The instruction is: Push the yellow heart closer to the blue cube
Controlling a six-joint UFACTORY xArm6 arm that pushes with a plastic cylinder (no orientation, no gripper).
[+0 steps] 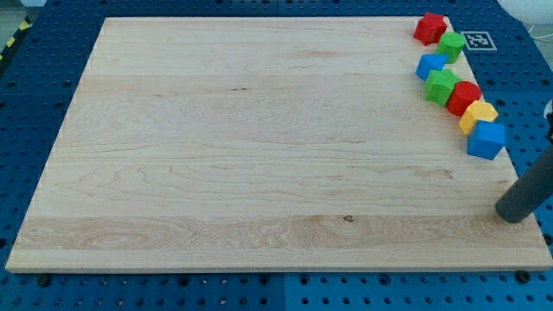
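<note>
The yellow hexagon (477, 114) lies near the board's right edge, touching the blue cube (486, 140) just below it. Both are at the lower end of a column of blocks. My tip (511, 214) is on the board near the right edge, below the blue cube and slightly to its right, apart from every block. The rod runs up and to the right out of the view.
Above the yellow hexagon the column continues upward: a red block (464, 97), a green block (441, 86), a blue block (430, 66), a green block (450, 45) and a red star-like block (429, 28). A tag marker (478, 40) sits at the board's top right corner.
</note>
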